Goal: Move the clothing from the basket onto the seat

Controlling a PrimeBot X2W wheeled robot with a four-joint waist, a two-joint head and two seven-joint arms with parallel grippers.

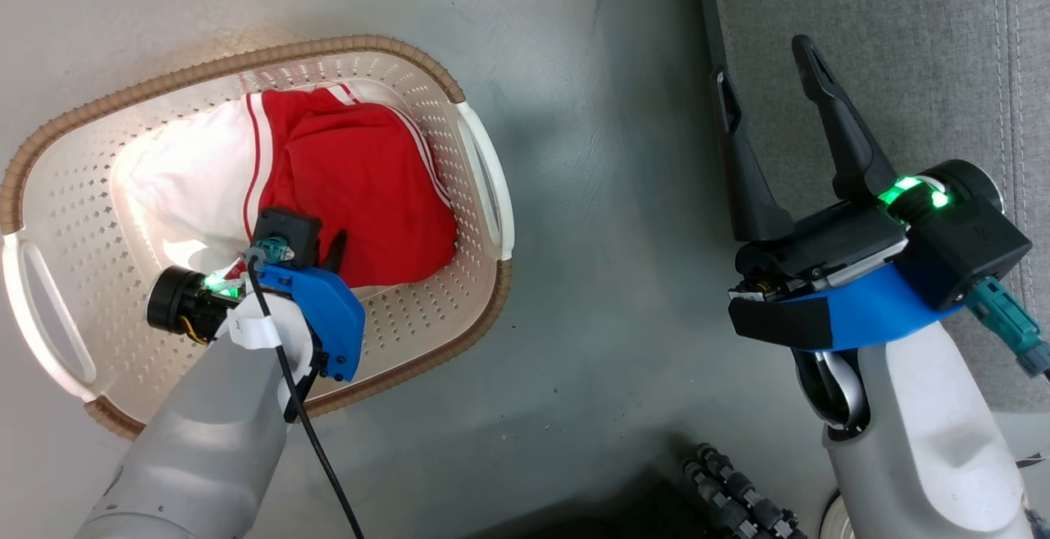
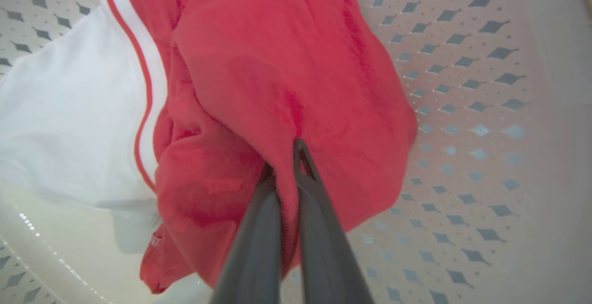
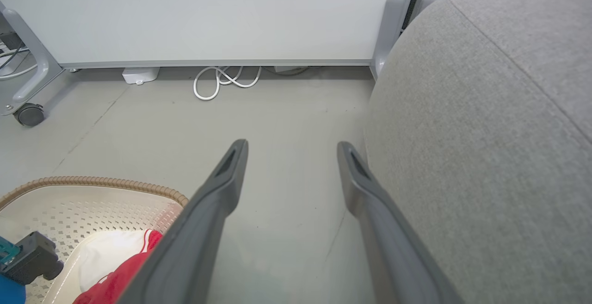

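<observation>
Head view: left gripper (image 1: 331,257) sits inside the basket (image 1: 426,309) on the red-and-white clothing (image 1: 361,178); right gripper (image 1: 763,63) hangs with fingers wide apart beside the grey seat (image 1: 902,71). Left wrist view: its fingers pinch a fold of red fabric, perforated basket wall to their right. Right wrist view: spread fingers over floor (image 3: 277,109), seat at their right, basket lower left.
</observation>
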